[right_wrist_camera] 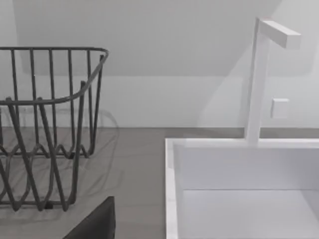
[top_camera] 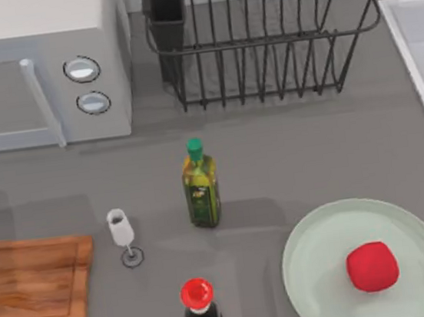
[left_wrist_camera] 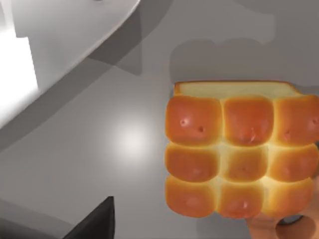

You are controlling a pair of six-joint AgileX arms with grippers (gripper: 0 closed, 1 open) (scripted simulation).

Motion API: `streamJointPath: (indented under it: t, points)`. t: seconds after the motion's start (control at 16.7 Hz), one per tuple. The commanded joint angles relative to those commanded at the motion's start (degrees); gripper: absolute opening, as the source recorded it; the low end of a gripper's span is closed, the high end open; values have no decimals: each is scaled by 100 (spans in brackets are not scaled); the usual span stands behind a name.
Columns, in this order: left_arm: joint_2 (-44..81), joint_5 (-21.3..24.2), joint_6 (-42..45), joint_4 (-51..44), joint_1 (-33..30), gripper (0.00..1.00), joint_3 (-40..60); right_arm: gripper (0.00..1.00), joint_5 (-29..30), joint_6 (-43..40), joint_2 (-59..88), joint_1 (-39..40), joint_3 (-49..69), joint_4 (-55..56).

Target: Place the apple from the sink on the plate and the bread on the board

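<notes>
The red apple (top_camera: 372, 266) lies on the pale green-white plate (top_camera: 320, 284) at the table's front right. At the front left edge is the wooden board (top_camera: 30, 283), with nothing on it. In the left wrist view the golden-brown bread (left_wrist_camera: 241, 159) rests flat on a grey surface, close below the camera. A dark part of my left gripper (left_wrist_camera: 94, 221) shows beside it, apart from the bread. The sink (top_camera: 417, 64) runs along the right edge, and its white basin (right_wrist_camera: 172, 189) is seen with a dark part of my right gripper (right_wrist_camera: 94, 221) before it.
An oil bottle (top_camera: 200, 184) stands mid-table, a wine glass (top_camera: 122, 233) to its left, and a red-capped dark bottle (top_camera: 201, 314) at the front. A microwave (top_camera: 39, 71) and wire dish rack (top_camera: 260, 44) line the back. A white faucet (right_wrist_camera: 259, 74) rises over the sink.
</notes>
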Motion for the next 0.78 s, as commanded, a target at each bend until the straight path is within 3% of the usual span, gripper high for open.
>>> streamJointPath:
  t: [0.78]
  points:
    - [643, 6, 10, 1498, 19, 100, -876, 100, 0, 0, 0, 0, 0, 0]
